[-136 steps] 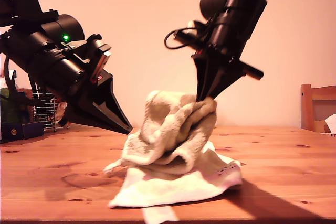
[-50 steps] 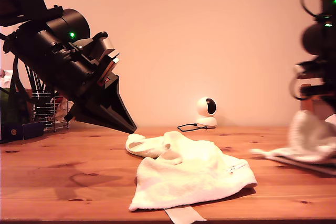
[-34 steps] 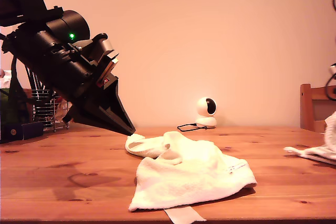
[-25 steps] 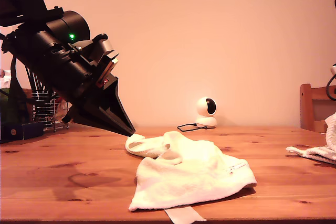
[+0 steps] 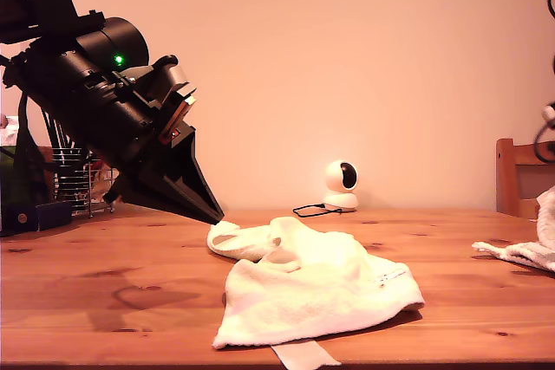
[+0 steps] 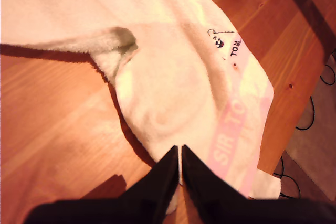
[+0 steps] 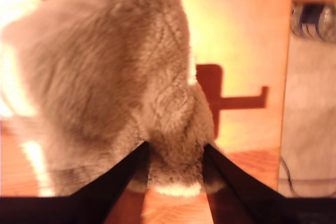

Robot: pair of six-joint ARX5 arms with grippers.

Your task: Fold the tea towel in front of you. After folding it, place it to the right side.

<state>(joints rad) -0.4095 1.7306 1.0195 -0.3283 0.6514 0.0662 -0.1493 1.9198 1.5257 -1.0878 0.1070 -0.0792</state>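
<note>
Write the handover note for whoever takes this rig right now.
My first pincer: shut, tips at the edge of the middle towel.
My second pincer: clamped on the side towel, at the exterior view's right edge.
Done: side towel is set aside, though bunched.
Left: middle towel lies crumpled on the table; fold it, then move it aside.

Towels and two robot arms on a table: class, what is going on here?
Two pale towels are being handled. The first end effector hangs shut at a corner of the crumpled tea towel in the middle of the wooden table. The second end effector has a fluffy second towel between its jaws at the exterior view's right edge. Neither towel looks neatly folded.
</note>
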